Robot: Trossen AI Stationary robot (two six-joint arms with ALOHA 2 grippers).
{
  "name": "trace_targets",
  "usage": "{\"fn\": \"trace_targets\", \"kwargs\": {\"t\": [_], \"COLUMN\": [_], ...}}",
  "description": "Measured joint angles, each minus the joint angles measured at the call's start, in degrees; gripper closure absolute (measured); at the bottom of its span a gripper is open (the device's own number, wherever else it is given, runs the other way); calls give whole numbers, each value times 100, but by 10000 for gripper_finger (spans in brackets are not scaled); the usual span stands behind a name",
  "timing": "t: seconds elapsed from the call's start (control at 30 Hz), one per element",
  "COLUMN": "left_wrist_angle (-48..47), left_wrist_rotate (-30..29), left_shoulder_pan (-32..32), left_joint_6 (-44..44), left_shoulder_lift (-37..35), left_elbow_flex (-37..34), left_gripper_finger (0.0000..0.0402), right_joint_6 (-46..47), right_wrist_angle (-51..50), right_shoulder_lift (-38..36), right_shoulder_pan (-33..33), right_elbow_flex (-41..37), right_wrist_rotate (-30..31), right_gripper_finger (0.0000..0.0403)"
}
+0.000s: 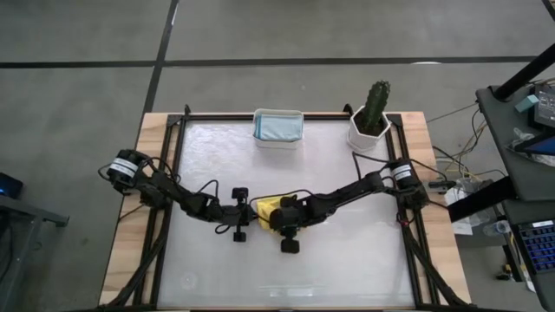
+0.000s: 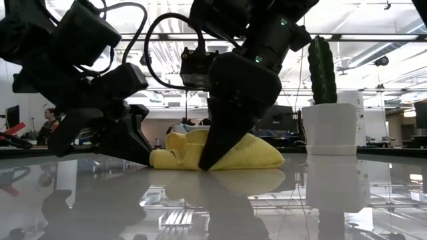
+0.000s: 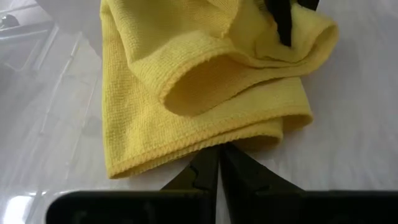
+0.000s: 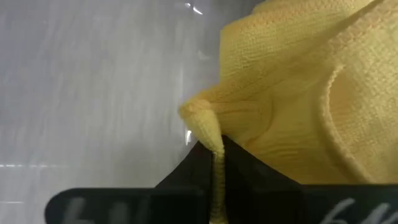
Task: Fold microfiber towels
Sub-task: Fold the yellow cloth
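Mid-table: right gripper (image 4: 214, 163) jaws pinch yellow towel (image 1: 268, 209) fold | left gripper (image 3: 219, 163) jaws closed, empty, touching towel edge

we note a white plastic tub (image 1: 277, 139) at the table's (image 1: 347, 260) far edge. to its right, well apart, a green cactus (image 1: 376, 102) stands upright in a white faceted pot (image 1: 368, 134). a desk (image 1: 520, 130) with cables sits right of the table.
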Motion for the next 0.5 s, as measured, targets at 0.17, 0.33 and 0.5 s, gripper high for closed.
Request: {"fn": "trace_targets", "kwargs": {"t": [0.17, 0.33, 0.5], "left_wrist_angle": [-4, -20, -33], "left_wrist_rotate": [0, 0, 0], "left_shoulder_pan": [0, 0, 0], "left_joint_6": [0, 0, 0], "left_shoulder_lift": [-4, -7, -9], "left_elbow_flex": [0, 0, 0], "left_gripper_finger": [398, 398, 398], "right_joint_6": [-13, -119, -360], "right_wrist_angle": [37, -150, -257], "right_shoulder_lift": [-55, -354, -735], "right_shoulder_pan": [0, 11, -37], "right_elbow_flex": [0, 2, 2], "right_wrist_rotate": [-1, -27, 17], "right_gripper_finger": [383, 335, 268]}}
